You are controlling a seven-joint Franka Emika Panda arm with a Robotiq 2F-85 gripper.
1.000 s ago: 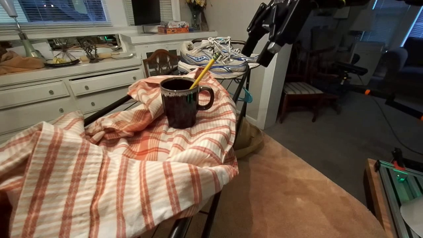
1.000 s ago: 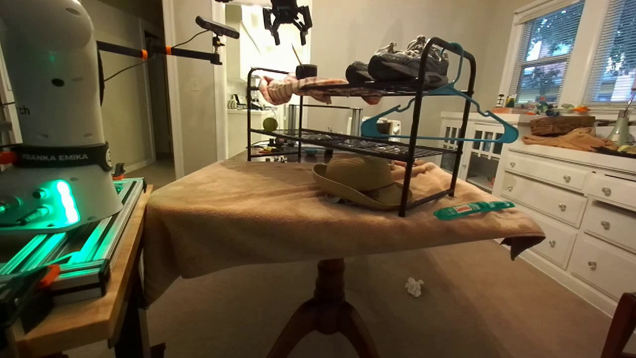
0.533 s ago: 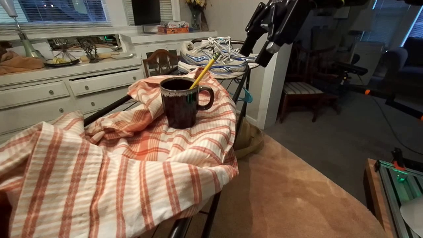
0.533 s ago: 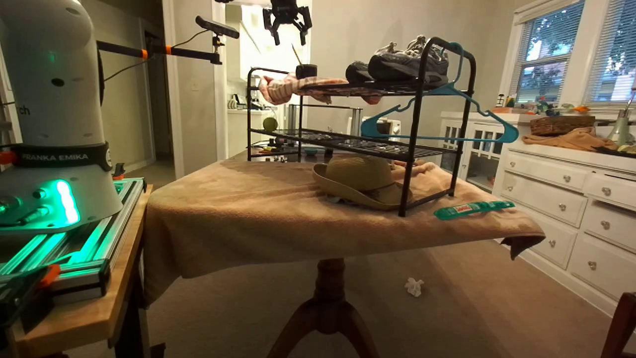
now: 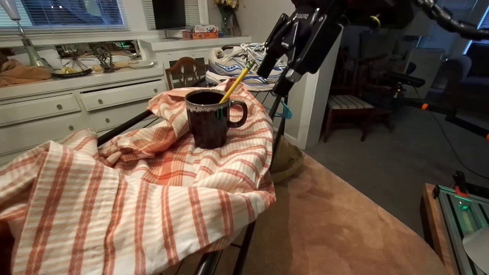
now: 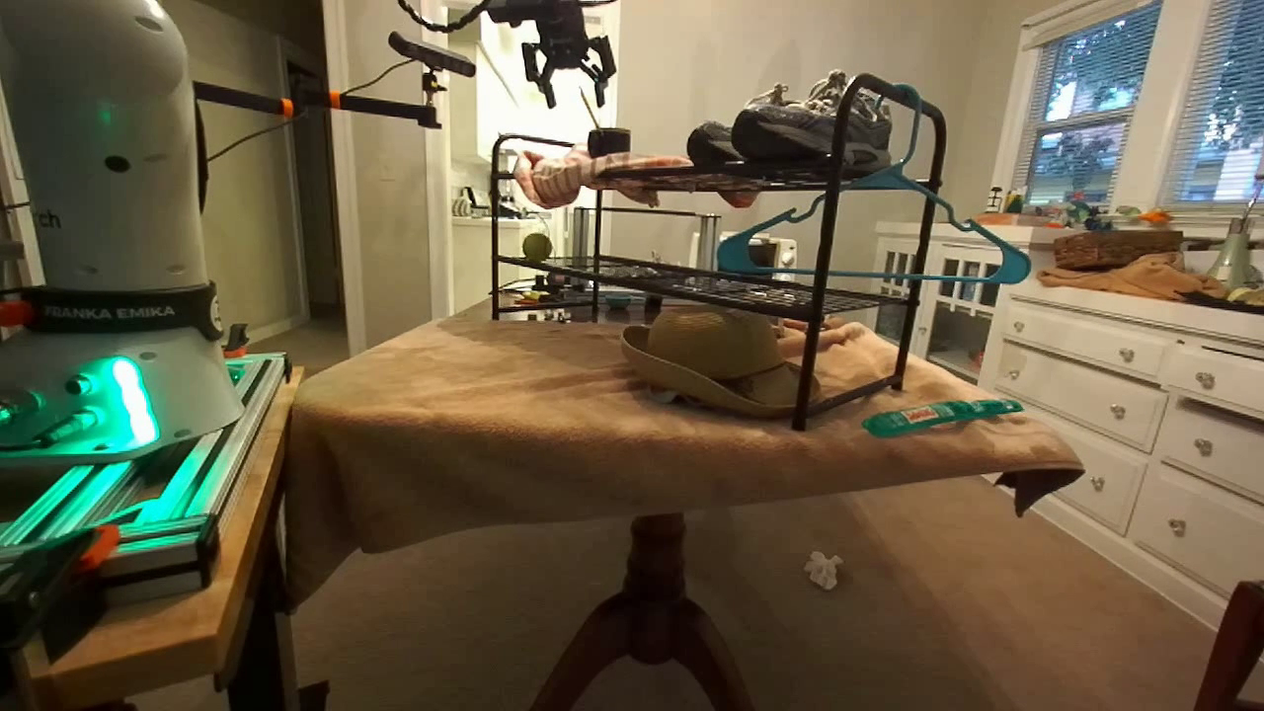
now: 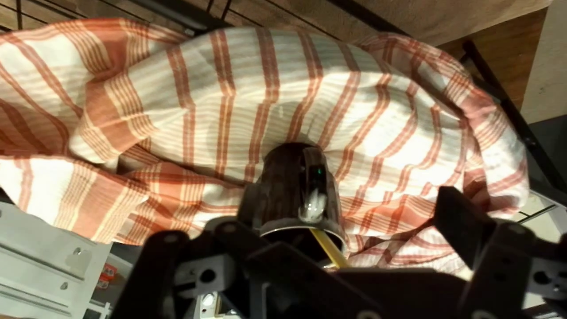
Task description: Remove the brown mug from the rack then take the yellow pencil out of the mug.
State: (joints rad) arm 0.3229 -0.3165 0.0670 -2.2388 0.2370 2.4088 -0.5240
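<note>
The mug [image 5: 208,124] is glossy, light-catching glazed ceramic; the pencil [image 5: 236,83] looks smooth and painted. The cloth [image 5: 153,214] is creased matt weave, the rack [image 6: 818,296] smooth metal. The gripper [image 5: 271,83] looks mostly matt, with bare metal bits. The hanger [image 6: 891,179] looks plastic, the hat [image 6: 716,346] woven, the table cover [image 6: 474,405] plush.

Pedestal table [image 6: 656,563] is covered with tan blanket [image 6: 444,425]; black rack [image 6: 813,346], brimmed hat [image 6: 711,346] and green packet [image 6: 943,416] are carried on top.

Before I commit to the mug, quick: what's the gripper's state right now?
Gripper: open, jaws spread apart, holding nothing.
</note>
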